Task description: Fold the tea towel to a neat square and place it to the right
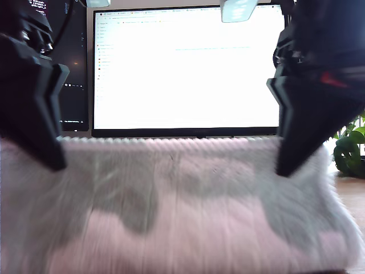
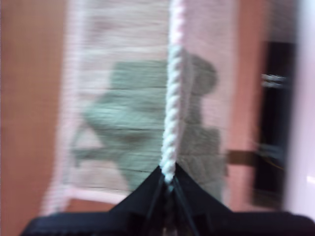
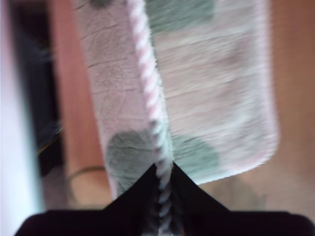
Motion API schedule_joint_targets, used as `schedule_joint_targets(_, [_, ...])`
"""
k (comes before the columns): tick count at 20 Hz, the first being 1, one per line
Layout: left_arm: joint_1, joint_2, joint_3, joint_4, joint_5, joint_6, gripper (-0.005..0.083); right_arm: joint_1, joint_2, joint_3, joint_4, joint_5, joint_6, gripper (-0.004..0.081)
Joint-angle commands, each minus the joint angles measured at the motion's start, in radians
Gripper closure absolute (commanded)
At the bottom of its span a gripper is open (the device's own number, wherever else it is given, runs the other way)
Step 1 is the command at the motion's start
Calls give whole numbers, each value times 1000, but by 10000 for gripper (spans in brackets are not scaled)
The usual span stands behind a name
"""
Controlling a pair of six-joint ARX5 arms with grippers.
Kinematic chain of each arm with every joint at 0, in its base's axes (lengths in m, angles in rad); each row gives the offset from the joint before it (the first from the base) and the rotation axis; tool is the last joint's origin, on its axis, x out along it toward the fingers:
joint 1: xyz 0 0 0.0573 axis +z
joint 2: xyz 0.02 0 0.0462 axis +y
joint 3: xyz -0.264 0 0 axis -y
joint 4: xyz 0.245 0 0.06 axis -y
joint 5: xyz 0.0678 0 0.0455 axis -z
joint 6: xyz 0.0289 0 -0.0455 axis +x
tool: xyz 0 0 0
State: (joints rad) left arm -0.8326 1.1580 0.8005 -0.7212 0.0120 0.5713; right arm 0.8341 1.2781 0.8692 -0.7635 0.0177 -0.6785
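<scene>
Both grippers pinch the ribbed rolled hem of the pale pink fluffy terry tea towel [image 1: 188, 200]: my first gripper [image 2: 168, 183] and my second gripper [image 3: 163, 183] each have jaws pressed together on that hem. The towel fills the exterior view's foreground, in front of a bright white monitor [image 1: 185, 68]. To fold cleanly I'd move both grippers level and together, keeping the hem taut, so edges meet squarely before release.

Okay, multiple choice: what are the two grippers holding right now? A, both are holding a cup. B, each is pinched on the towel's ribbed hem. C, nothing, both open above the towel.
B: in each wrist view the closed jaws of my first gripper and my second gripper clamp the tea towel's ribbed hem.
</scene>
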Motion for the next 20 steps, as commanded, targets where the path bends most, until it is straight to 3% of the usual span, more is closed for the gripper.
schedule_joint_targets(1, [40,-5,-6,40,-2,44,795,-21,6,3,36,5,-6,783])
schedule_joint_targets(5, [113,11,-6,117,10,120,795,-51,47,3,109,19,-34,783])
schedule_joint_targets(9, [132,67,-6,146,59,127,795,-70,89,14,167,18,-36,783])
schedule_joint_targets(14, [132,143,-6,152,101,130,795,-71,133,39,113,-2,-59,782])
schedule_joint_targets(18, [134,136,-5,147,129,129,795,-72,133,125,-42,-44,-59,782])
schedule_joint_targets(20, [134,136,-5,146,139,129,795,-77,133,153,-54,-62,-59,782])
